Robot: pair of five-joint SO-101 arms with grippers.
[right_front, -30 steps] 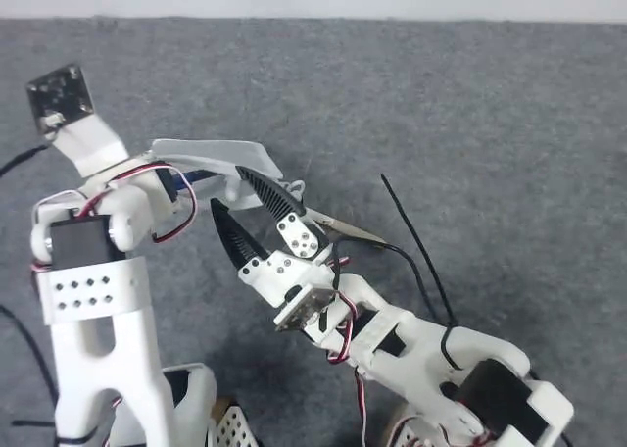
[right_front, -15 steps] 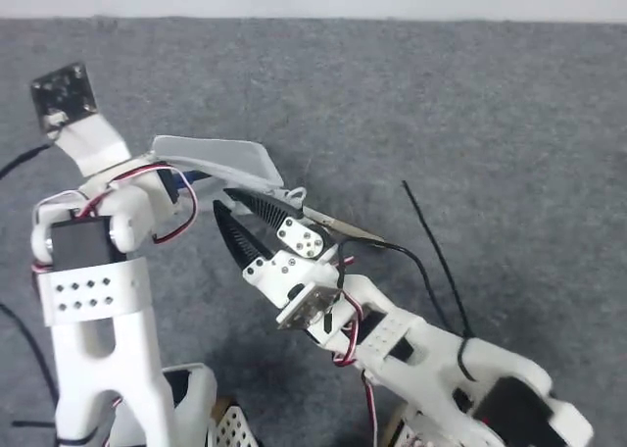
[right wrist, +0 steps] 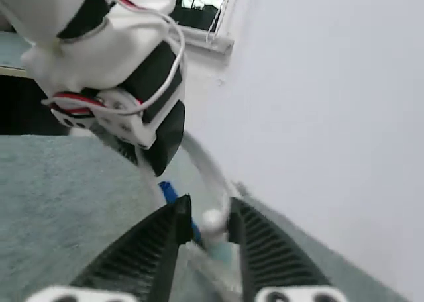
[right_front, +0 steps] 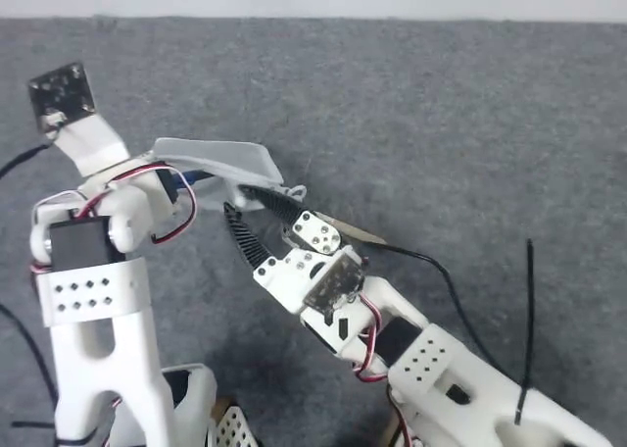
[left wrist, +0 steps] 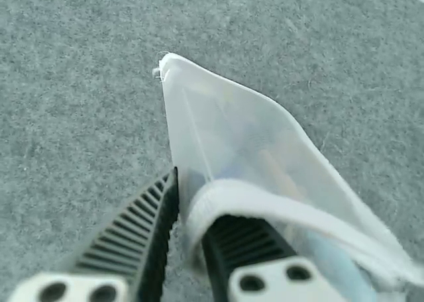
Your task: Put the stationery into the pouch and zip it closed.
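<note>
In the high view, my right fingers (right_front: 236, 199) are narrowing. A second ago they were standing wide apart beside the pouch (right_front: 220, 158), and now they are sitting closer together at its near corner, while my right arm is swinging outward over the grey worktop (right_front: 470, 114). In the left wrist view, my left fingers (left wrist: 193, 199) are clenching the rim of the pouch and holding it up. The stationery (left wrist: 278, 175) is lying inside and showing faintly through the pale wall. In the right wrist view, my right fingers are standing on both sides of the small white zip pull (right wrist: 212, 220), released and not yet pressing it. I am judging that the filling is done and the closing step is starting, so next I am needing to pinch this pull firmly and draw it along the opening.
</note>
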